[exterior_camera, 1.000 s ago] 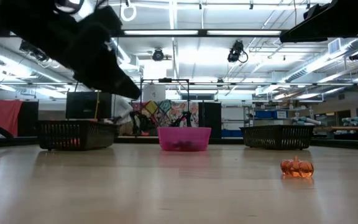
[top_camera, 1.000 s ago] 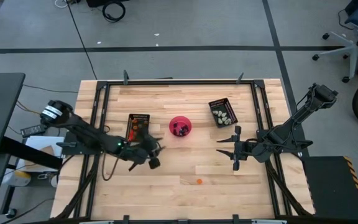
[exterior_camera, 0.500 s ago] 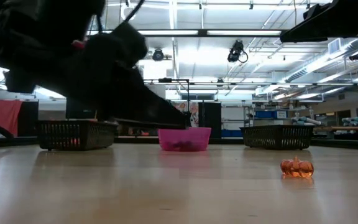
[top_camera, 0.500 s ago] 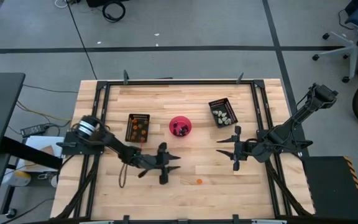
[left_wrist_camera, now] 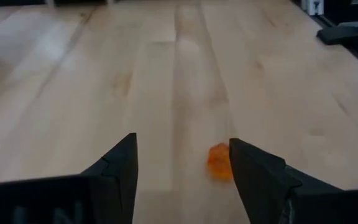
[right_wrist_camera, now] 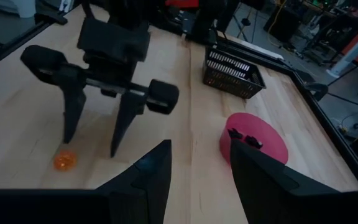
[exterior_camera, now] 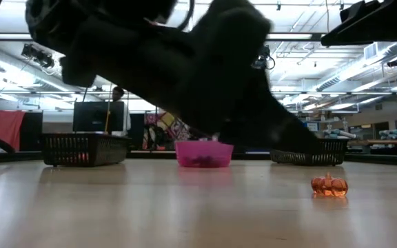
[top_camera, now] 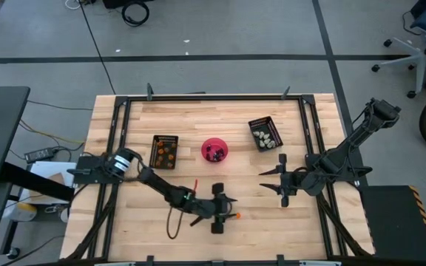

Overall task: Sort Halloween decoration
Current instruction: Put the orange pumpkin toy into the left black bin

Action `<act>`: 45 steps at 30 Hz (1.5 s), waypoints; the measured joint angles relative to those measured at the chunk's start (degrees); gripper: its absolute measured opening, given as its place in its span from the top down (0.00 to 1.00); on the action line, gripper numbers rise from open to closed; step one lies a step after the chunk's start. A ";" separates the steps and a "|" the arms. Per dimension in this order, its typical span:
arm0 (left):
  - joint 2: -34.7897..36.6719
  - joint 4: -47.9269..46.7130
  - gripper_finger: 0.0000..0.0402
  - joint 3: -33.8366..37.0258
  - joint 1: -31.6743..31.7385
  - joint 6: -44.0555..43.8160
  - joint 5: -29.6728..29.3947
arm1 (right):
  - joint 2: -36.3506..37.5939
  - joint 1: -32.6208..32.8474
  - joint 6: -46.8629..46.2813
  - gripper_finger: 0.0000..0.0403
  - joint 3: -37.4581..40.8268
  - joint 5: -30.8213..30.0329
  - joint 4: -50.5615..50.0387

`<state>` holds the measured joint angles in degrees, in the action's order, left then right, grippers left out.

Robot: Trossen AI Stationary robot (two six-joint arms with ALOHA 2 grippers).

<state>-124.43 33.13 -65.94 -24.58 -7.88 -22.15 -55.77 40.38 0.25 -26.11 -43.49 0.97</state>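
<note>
Sorting partly done: orange trinkets in black mesh tray (top_camera: 164, 151), whitish ones in second black tray (top_camera: 265, 134), dark ones left in pink round bowl (top_camera: 214, 150). One small translucent orange pumpkin trinket (top_camera: 237, 216) loose on wooden bench (top_camera: 198, 118). Left end effector (top_camera: 228, 210) spread open, empty, just beside it. Right end effector (top_camera: 278, 179) open, empty, waiting.

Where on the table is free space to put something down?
Free: the wood behind the pink bowl and two trays, and the front-right corner. Crowded: front centre, where the left gripper reaches the orange trinket.
</note>
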 joint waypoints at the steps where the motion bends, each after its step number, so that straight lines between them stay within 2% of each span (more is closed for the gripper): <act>1: -0.83 0.15 0.49 -1.00 0.02 0.13 0.59 | 0.00 0.18 0.06 0.59 0.00 -0.12 -0.11; 9: -5.81 7.66 0.48 -3.20 0.02 -0.29 2.99 | 0.00 0.54 0.40 0.59 0.00 -0.23 -0.65; 14: -6.94 7.30 0.50 -3.20 -0.16 -0.29 2.99 | 0.00 0.54 0.40 0.59 0.00 -0.23 -0.67; 18: -6.94 5.90 0.53 -3.20 -0.42 -0.27 5.22 | 0.00 0.54 0.38 0.59 0.00 -0.30 -0.63; 38: -6.77 4.30 0.94 -3.29 0.63 -2.13 6.88 | 0.00 0.54 -1.18 0.59 0.00 0.03 -0.95; 45: -6.19 3.53 0.95 -3.29 0.61 -1.05 6.88 | 0.00 0.54 -1.20 0.59 0.00 0.09 -1.05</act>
<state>-130.62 36.66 -69.23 -23.97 -8.93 -15.27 -55.77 40.93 -0.95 -26.11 -43.40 -0.07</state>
